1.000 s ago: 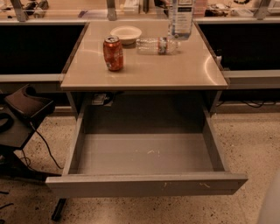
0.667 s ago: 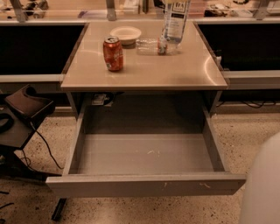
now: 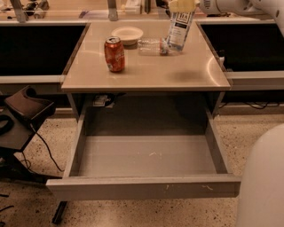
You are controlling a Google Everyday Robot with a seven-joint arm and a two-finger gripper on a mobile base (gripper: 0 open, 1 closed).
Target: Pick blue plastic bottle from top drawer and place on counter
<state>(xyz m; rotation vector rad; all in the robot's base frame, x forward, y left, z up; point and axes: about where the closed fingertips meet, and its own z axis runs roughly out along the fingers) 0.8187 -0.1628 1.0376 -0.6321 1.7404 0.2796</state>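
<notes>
The blue plastic bottle (image 3: 179, 27), with a pale label and dark print, hangs slightly tilted at the back right of the counter (image 3: 146, 73). Its base is at or just above the surface. My gripper (image 3: 182, 5) is at the top edge of the view, shut on the bottle's top, and hides the cap. The arm (image 3: 230, 6) comes in from the upper right. The top drawer (image 3: 142, 187) is pulled fully out below the counter and holds nothing.
A red soda can (image 3: 114, 54) stands at the counter's left. A white bowl (image 3: 127, 34) and a clear bottle (image 3: 151, 46) lying on its side are at the back, right beside the held bottle. My white body (image 3: 262, 181) fills the lower right. Dark equipment (image 3: 26, 111) stands at left.
The held bottle has moved slightly left and down towards the counter. My white body has come further into view at the lower right.
</notes>
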